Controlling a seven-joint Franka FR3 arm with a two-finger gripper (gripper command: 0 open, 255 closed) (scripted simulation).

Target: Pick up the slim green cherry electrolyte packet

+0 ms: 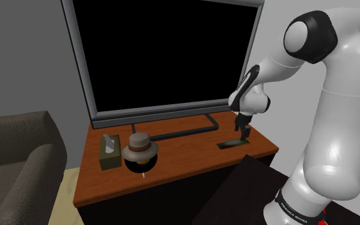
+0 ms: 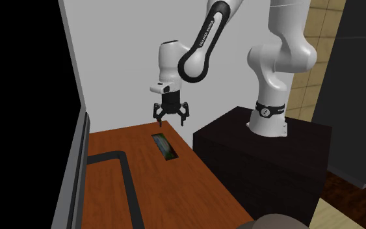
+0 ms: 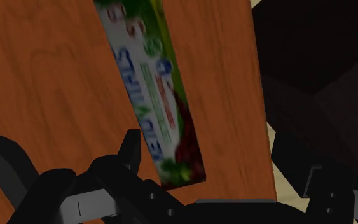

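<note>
**Hovering pincer [image 2: 170,123] over green packet [image 2: 164,146]**

Black fingers [image 3: 130,147] stand spread apart, clasping nothing. The slim packet lies flat on the wooden counter [image 2: 194,188], just below the pincer, near the edge beside the robot's dark stand [image 2: 259,156]

You're looking at a slim green packet [image 3: 158,102] with multicolored lettering. It lies flat on the worktop [image 1: 191,160], near its edge.

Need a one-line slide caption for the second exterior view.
Open gripper hovers over the slim green packet lying flat on the wooden table.
</note>
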